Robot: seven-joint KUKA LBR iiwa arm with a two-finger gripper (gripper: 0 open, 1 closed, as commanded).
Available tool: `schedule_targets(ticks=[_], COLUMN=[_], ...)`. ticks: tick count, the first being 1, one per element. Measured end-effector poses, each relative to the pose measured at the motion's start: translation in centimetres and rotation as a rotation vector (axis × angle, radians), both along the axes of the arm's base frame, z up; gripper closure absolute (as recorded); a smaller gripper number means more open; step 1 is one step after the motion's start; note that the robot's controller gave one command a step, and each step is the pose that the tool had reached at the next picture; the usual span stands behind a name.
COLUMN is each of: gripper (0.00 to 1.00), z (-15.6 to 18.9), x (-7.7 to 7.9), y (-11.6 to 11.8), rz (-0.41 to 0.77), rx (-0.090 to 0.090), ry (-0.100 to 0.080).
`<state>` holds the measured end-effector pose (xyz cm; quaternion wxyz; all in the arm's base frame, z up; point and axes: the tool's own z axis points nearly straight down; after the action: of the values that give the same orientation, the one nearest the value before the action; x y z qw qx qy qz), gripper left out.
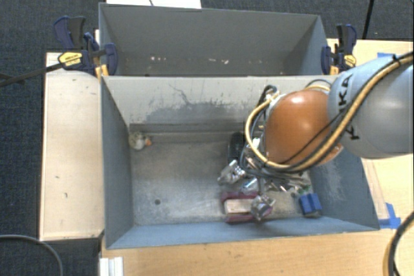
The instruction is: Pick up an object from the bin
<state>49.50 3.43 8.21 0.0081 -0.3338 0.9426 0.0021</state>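
The 2 silver fingers (262, 205) of the gripper (247, 189) stand apart, with nothing visibly clamped between them. One tip is toward the middle of the bin floor. The other is nearer the front wall, right at the right end of a flat maroon thing with a pale pinkish block on top (234, 207). Whether that tip touches it cannot be told. The maroon thing lies on the floor close to the front wall, right of centre, and the gripper is low over that spot.

Just to the right, near the front right corner, a small blue thing (310, 203) lies apart from the gripper. Behind the gripper, a dark thing (237, 141) sits by the foot of the back slope. Well away, in the back left corner of the floor, is 1 small pale round thing (137, 140).

The grey bin (168, 197) is otherwise bare metal there. Above the gripper sits the rounded orange cover (301, 126), looped by cables (250, 127), and the grey arm (381, 113) runs off to the right.
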Motion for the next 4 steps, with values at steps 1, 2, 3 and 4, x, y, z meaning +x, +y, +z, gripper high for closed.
schedule_targets(ticks=[1, 2, 3, 4], gripper=[1.0, 1.0, 0.0, 1.0], z=[0.0, 0.0, -0.1, 0.0], x=[-0.4, 1.2, 1.2, 1.1], y=[-0.4, 3.1, 3.9, 3.6], rz=[-0.006, 0.523, 0.526, 0.523], rx=[-0.012, -0.035, -0.017, -0.026], ry=[0.022, 0.024, 0.006, 0.021])
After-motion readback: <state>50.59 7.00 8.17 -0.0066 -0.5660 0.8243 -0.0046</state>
